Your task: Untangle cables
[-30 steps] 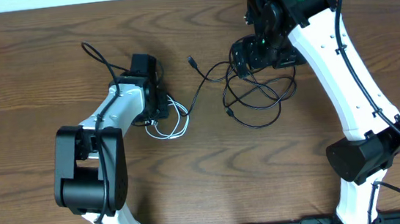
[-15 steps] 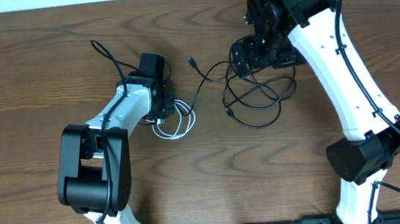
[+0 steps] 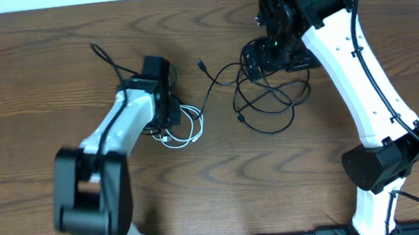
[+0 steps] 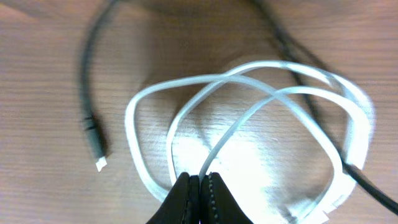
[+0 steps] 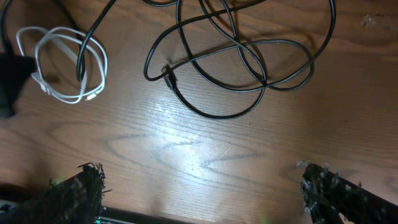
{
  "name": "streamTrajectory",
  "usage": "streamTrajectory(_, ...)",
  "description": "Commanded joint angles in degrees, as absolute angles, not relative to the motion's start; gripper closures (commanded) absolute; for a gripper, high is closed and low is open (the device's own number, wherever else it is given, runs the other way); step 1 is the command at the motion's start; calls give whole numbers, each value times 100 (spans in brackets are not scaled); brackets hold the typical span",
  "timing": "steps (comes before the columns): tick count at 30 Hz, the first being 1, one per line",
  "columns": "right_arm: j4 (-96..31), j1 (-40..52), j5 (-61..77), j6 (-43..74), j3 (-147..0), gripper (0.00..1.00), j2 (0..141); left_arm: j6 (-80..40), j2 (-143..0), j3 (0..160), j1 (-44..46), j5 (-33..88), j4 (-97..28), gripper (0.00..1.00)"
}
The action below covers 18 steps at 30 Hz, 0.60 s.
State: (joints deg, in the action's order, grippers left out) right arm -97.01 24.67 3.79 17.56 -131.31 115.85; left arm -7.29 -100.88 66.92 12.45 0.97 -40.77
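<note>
- Left wrist view: L gripper (image 4: 199,182) has its two fingers pressed tight together, w/ one strand of the white cable (image 4: 267,63) pinched right at the tips.
- A sec ago those fingers were about half apart. Now they are all the way closed, so the grab just got done.
- Overhead: the L arm has slid a bit by the white loops in that sec. Its lower part looks blurry now, so I think it's on the move.
- The white cable lies in a small pile of loops on the table (image 3: 9,114), left of the middle, right at the L gripper.
- The black cables (image 5: 217,116) lie in a big loose heap more to the R side.
- One black strand runs over to the white pile & crosses it. I think it's still tangled there.
- A black plug end (image 4: 93,140) lies flat near the white loops, not touching.
- R gripper (image 5: 200,174) has its fingers spread wide & holds nothing. It hangs over the black heap, same spot as a sec ago.
- What it means: the step now is prob. pulling the white cable away from the black one. The job looks early; nothing is apart yet.
- Watch out: the grip is on just one thin strand. It could slip, or drag the black strand along.
</note>
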Motion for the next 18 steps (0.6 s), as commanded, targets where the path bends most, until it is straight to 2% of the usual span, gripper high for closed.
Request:
streamTrajectory(1, -9708, 2521, 338, 1817, -13146, 1, 11542, -803, -9094, 6904, 1256, 80, -4176, 92)
streamTrajectory(10, -9708, 2523, 338, 1817, -13146, 1, 11542, -821, -7032, 6904, 1256, 78, -3999, 93)
streamTrajectory(18, -9708, 2523, 338, 1817, -13146, 1, 11542, -1109, -5913, 6901, 1256, 80, -3723, 93)
